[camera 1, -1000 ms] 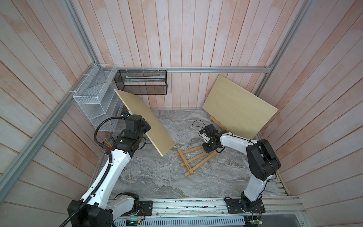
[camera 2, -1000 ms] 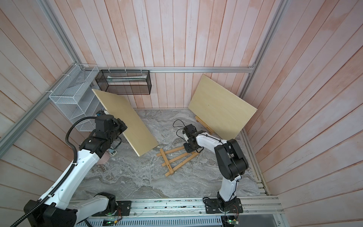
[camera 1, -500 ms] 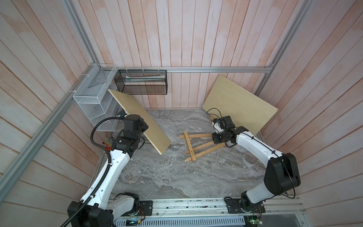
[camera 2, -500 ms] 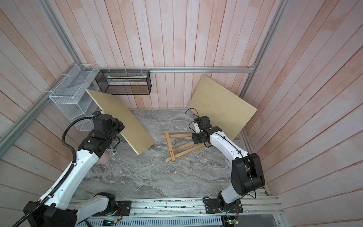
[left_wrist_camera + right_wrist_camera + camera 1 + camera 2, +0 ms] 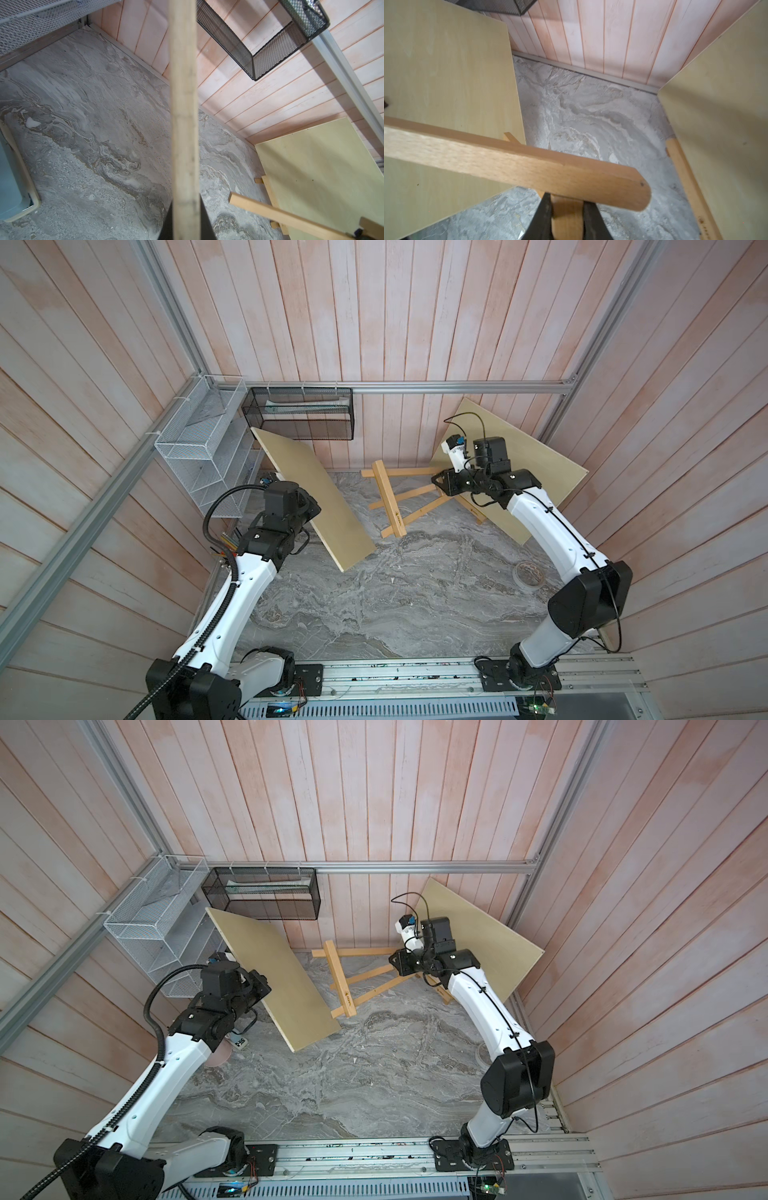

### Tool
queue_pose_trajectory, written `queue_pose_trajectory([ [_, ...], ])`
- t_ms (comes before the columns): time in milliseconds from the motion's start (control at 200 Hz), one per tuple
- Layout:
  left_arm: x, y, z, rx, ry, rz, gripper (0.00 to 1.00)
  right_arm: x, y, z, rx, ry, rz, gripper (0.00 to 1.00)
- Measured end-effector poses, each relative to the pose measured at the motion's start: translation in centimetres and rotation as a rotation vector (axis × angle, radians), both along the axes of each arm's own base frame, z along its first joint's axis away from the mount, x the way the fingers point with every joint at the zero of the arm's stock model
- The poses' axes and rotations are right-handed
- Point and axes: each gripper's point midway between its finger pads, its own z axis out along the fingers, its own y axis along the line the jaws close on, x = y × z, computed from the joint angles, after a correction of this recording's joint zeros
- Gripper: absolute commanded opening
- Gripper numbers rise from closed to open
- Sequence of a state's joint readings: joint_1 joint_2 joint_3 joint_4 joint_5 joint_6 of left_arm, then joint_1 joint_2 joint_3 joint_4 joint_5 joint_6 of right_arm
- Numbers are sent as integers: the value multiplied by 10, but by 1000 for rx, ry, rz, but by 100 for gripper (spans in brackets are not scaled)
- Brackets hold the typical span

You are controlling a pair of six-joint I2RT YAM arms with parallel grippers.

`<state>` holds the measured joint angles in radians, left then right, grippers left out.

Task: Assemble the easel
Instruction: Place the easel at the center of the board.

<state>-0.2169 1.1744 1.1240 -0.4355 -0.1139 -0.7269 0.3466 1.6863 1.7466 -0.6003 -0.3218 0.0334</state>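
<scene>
Racks hang at the far left, behind and outboard of the left gripper [image 5: 311, 509]: a white mesh rack [image 5: 195, 456] on the side wall and a black mesh basket [image 5: 299, 414] on the back wall. The left gripper is pressed tight on the near long edge of the left board [image 5: 328, 502], a pale plywood sheet held tilted above the marble tabletop [image 5: 395, 597]. In the left wrist view the board's edge runs straight ahead of the gripper, with a dark finger [image 5: 206, 225] on each side of it. To the right of that board, between the 2 grippers, is the easel [image 5: 390, 499], a honey-brown slat frame. Its joined top end is at the right gripper [image 5: 441, 483] and its legs spread away from that gripper toward the left board and the back wall. Whether its feet touch the marble I cannot tell. The right gripper pinches 1 slat of the easel, and in the right wrist view the 2 dark fingers [image 5: 544, 216] flank that slat while a round-ended bar crosses just ahead of them. Behind and to the right of this gripper, the right board [image 5: 536, 472] leans on the side wall, with a separate wooden strip [image 5: 689, 187] lying along its lower edge.
</scene>
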Motion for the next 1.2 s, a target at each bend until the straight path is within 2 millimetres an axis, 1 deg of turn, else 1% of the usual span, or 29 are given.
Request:
queue_pose_trajectory([
  [100, 1, -5, -2, -9, 8, -24, 0, 18, -11, 27, -102, -92, -73, 10],
  [155, 2, -7, -3, -12, 11, -35, 0, 25, -21, 38, -180, -134, -125, 10],
  [220, 4, -10, -4, -16, 16, -45, 0, 31, -33, 45, -282, -172, -189, 10],
  [255, 4, -11, -4, -18, 17, -48, 0, 31, -40, 44, -337, -183, -219, 10],
  [400, 4, -12, -4, -20, 18, -55, 0, 26, -67, 25, -574, -164, -317, 10],
  [475, 4, -12, -4, -20, 19, -56, 0, 25, -76, 14, -682, -154, -348, 10],
  [540, 5, -13, -5, -21, 20, -59, 0, 25, -79, 3, -770, -148, -359, 10],
  [750, 5, -17, -6, -26, 23, -78, 0, 24, -77, -41, -1022, -120, -333, 10],
  [915, 4, -19, -6, -27, 25, -88, 0, 32, -77, -68, -1169, -109, -326, 10],
  [1075, 4, -20, -6, -28, 27, -91, 0, 42, -73, -71, -1255, -152, -373, 10],
  [1200, 4, -21, -6, -30, 27, -93, 0, 44, -61, -74, -1306, -184, -383, 11],
])
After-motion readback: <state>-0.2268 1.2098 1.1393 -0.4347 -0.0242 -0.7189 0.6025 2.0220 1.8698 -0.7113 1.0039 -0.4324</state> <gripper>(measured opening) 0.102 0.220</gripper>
